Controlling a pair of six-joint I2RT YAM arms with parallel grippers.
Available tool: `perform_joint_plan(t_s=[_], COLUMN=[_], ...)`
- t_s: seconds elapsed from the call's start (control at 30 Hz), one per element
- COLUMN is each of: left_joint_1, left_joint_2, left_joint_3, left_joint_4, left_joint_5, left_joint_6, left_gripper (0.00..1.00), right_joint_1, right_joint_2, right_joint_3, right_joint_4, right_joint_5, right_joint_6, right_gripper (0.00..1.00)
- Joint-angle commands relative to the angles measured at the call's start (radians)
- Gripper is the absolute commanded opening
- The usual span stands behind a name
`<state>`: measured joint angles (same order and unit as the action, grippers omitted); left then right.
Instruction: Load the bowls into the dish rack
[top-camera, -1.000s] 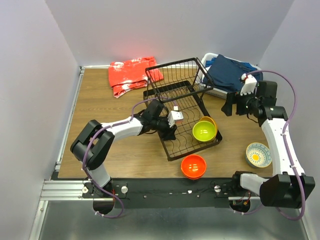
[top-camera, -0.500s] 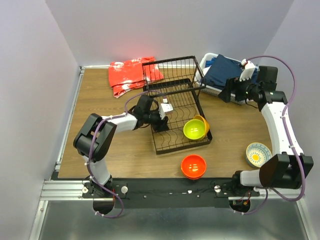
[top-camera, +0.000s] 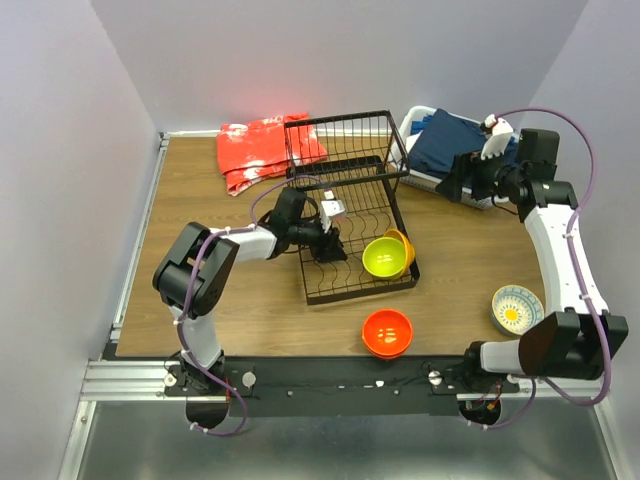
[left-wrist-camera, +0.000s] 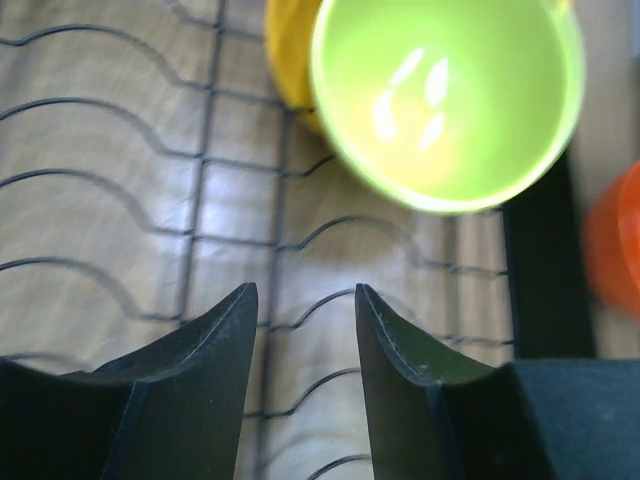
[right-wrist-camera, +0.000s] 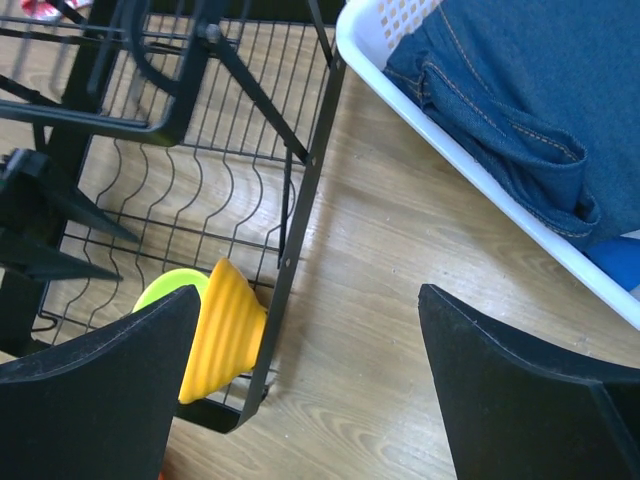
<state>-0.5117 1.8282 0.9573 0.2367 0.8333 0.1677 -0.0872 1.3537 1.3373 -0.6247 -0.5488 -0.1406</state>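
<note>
The black wire dish rack (top-camera: 345, 215) stands mid-table. A lime green bowl (top-camera: 385, 257) and a yellow-orange bowl (top-camera: 405, 243) stand on edge in its near right corner. The red-orange bowl (top-camera: 387, 332) sits on the table in front of the rack. The white and blue bowl (top-camera: 517, 309) sits at the near right. My left gripper (top-camera: 333, 245) is low over the rack floor, open and empty (left-wrist-camera: 305, 300), with the green bowl (left-wrist-camera: 445, 100) just ahead. My right gripper (top-camera: 465, 185) is open wide and empty (right-wrist-camera: 310, 300) above the table right of the rack (right-wrist-camera: 310, 180).
A white plastic basket (top-camera: 418, 172) with blue jeans (right-wrist-camera: 520, 90) stands at the back right, under my right arm. A red cloth (top-camera: 262, 150) lies at the back, left of the rack. The raised wire tier (top-camera: 340, 140) stands at the rack's far end.
The rack with the green and yellow bowls has slid left and turned, and my left gripper moved with it. My right gripper has risen and pulled back toward the white basket.
</note>
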Motion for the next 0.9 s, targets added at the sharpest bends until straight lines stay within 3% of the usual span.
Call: perform_joint_plan(t_s=[0.0,0.2,0.6,0.87], left_joint_1=[-0.005,-0.008,-0.005,-0.007], left_joint_2=[0.006,-0.010,-0.032,-0.101], left_joint_3=[-0.009,-0.029,-0.072,-0.170], left_joint_4=[0.231,0.291,0.291,0.329], left_joint_5=[0.110,0.070,0.087,0.067], left_joint_6=[-0.362,-0.589,-0.760,-0.688], left_gripper=[0.52,0.53,0.52,0.52], right_joint_1=[-0.005,-0.005,-0.005,-0.005], right_joint_2=[-0.077,-0.122,-0.156,-0.192], right_joint_3=[-0.032,-0.088,-0.133,-0.185], right_joint_4=[-0.030,-0.024,-0.001,0.014], right_joint_5=[0.001,-0.003,-0.020,-0.020], right_joint_6=[-0.014,-0.001,0.016,0.019], right_gripper=[0.98,0.99,0.99,0.99])
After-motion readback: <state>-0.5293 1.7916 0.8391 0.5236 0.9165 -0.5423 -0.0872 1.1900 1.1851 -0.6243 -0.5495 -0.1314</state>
